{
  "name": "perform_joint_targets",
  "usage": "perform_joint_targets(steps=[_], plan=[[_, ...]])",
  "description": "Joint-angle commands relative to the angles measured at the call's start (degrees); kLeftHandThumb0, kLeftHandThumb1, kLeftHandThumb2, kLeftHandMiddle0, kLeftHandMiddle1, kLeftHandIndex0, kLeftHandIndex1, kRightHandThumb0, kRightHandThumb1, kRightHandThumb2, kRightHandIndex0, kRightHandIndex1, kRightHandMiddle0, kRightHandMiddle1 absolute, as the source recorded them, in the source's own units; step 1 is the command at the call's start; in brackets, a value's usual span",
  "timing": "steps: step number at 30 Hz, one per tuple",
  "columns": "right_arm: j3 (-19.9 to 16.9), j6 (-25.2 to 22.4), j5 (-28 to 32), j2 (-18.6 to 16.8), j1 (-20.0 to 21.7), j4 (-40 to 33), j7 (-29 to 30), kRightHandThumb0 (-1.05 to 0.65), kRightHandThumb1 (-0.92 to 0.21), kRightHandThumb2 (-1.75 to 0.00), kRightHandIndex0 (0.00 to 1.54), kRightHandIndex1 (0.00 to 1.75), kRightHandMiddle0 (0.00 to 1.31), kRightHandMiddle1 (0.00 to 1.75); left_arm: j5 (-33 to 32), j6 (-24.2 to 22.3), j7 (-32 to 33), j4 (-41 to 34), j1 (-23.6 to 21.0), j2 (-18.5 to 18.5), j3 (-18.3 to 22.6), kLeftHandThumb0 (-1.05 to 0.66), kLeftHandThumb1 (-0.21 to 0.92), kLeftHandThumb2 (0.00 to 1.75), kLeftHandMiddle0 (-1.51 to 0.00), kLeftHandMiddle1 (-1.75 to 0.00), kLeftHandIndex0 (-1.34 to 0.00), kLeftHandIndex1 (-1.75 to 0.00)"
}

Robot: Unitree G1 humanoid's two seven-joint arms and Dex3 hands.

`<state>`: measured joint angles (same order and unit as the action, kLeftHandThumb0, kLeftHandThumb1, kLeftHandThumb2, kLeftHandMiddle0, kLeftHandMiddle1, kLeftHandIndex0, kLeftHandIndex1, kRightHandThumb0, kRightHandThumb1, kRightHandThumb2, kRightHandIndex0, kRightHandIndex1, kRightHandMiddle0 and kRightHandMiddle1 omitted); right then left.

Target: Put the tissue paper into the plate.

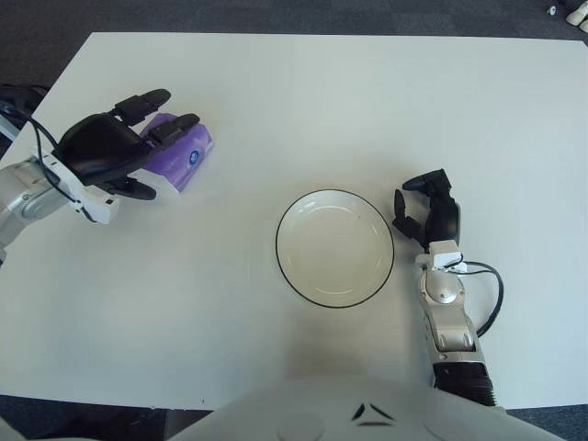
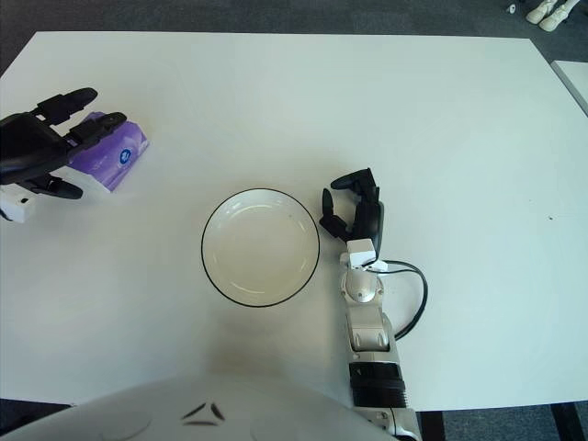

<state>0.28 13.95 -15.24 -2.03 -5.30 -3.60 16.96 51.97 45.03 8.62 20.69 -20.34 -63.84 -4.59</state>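
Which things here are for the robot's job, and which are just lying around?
For the job:
- purple tissue pack, under the left hand
- empty plate at mid-table

Just there:
- right hand, idle beside the plate's right
- white table

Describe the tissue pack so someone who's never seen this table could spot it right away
On the white table, look to the far left, away from the plate in the middle. The tissue pack lies there under the fingers of the left hand. It is the only purple thing.
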Motion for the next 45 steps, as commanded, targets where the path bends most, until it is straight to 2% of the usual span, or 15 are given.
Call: perform_joint_targets(steps=[1,10,16,26,45], plan=[[0.0,-1.4,-0.2,-0.3,-2.0,1.2,0.2,-0.38,-0.71,-0.83,0.58,1.22,0.32,1.75,3.1,0.9,3.7,1.5,-1.3,-1.8,-1.5,-1.05,0.65,0.6,0.0,0.0,0.0,0.0],[0.2,-1.3,-0.4,-0.3,-1.8,1.4,0.4,-0.38,-0.68,-0.87,0.59,1.22,0.34,1.75,9.7,0.9,10.3,7.1,-6.1,-0.9,-7.0,-1.05,0.66,0.61,0.0,0.0,0.0,0.0],[0.1,-1.2,0.0,-0.3,-1.5,1.8,0.4,-0.38,-0.68,-0.87,0.59,1.22,0.34,1.75,11.6,1.0,12.8,10.2,-9.1,-0.6,-10.2,-1.05,0.66,0.6,0.0,0.0,0.0,0.0],[0.0,-0.2,0.3,-0.2,-1.7,2.2,0.3,-0.38,-0.7,-0.83,0.58,1.22,0.32,1.75,13.6,0.8,14.1,19.2,-18.1,2.7,-16.5,-1.05,0.65,0.59,0.0,0.0,0.0,0.0],[0.3,-0.3,-0.9,-0.2,-2.8,1.2,0.8,-0.37,-0.73,-0.8,0.57,1.22,0.3,1.75,12.9,1.9,15.1,33.5,-29.1,7.4,-24.5,-1.05,0.63,0.6,0.0,0.0,0.0,0.0]])
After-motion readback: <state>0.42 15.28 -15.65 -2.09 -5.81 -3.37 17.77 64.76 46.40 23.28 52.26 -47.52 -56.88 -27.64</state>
